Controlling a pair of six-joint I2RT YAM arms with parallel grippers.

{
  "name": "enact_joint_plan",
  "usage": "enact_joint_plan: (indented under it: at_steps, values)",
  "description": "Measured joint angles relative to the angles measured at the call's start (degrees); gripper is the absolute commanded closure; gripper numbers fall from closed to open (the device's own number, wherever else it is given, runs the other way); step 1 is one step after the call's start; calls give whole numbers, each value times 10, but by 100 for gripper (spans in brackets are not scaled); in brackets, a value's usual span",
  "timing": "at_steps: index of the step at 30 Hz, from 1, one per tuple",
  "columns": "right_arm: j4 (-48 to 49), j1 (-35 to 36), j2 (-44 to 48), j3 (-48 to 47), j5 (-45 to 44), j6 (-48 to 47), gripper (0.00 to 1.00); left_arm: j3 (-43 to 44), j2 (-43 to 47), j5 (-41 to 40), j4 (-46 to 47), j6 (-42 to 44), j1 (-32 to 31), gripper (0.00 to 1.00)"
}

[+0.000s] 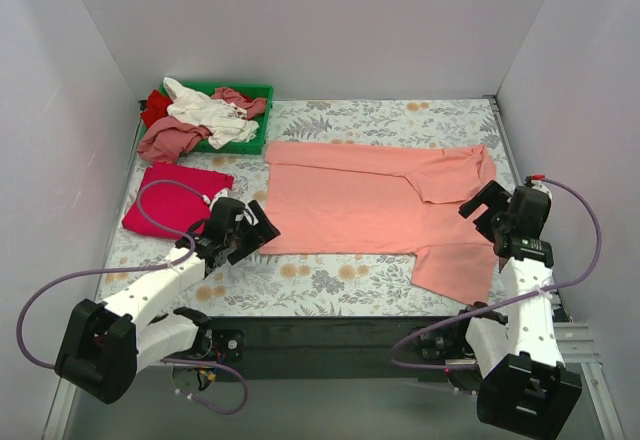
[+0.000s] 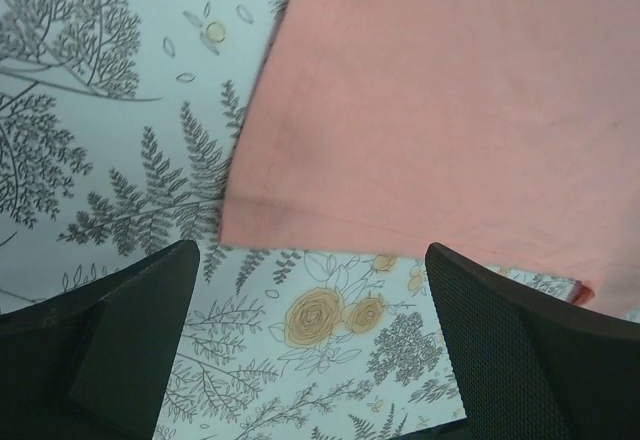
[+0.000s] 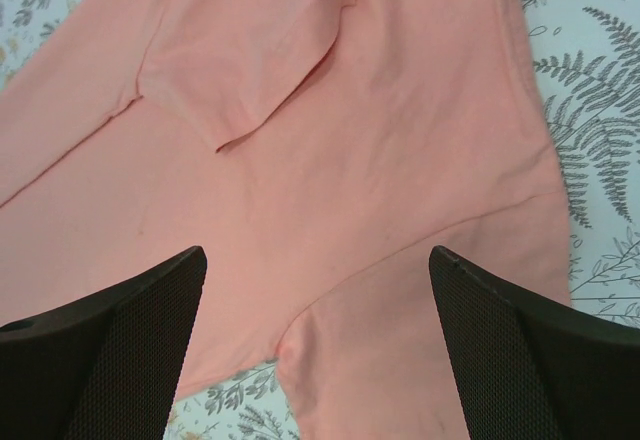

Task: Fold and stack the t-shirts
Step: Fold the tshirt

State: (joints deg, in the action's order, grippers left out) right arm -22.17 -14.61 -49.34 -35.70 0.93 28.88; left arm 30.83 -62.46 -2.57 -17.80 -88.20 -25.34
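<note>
The big salmon-pink t-shirt [image 1: 370,200] is lying spread across the middle of the floral table [image 1: 400,115], one sleeve folded in over its body at the far right and the other sleeve pointing toward the near edge. The left gripper [image 1: 256,230] is hovering just over the shirt's near left corner. In the left wrist view its fingers [image 2: 130,330] are standing wide apart, with nothing between them but the flowered cloth and the hem just beyond. Over on the right, the right gripper [image 1: 484,208] is hanging above the sleeve end of the shirt. In the right wrist view its fingers [image 3: 530,350] are spread just as wide and gripping nothing, with pink cloth filling the gap below them.

The magenta-red t-shirt [image 1: 175,198] is sitting folded flat at the left side, just beside the left arm. Behind it, the green tray [image 1: 262,90] is holding a jumble of tees: a white one [image 1: 210,115], a red one [image 1: 155,108], and a dusty-rose one [image 1: 170,140] spilling over the tray's near rim onto the table.
</note>
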Motion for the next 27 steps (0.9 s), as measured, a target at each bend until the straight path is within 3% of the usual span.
enact_joint_plan:
  at_steps: [10,17,20,22,27]
  values:
    - [-6,0,66,50,48,13,2,-36,1,3,-14,-45,-7,22]
    - [-21,0,89,71,56,13,2,-43,-34,-17,18,-66,-7,40]
    - [-35,0,92,74,57,7,4,-41,-59,-20,45,-72,-7,62]
    - [-44,0,93,74,57,4,4,-38,-77,-20,59,-75,-7,98]
    - [-80,0,97,74,62,5,7,-39,-94,-10,68,-68,-8,100]
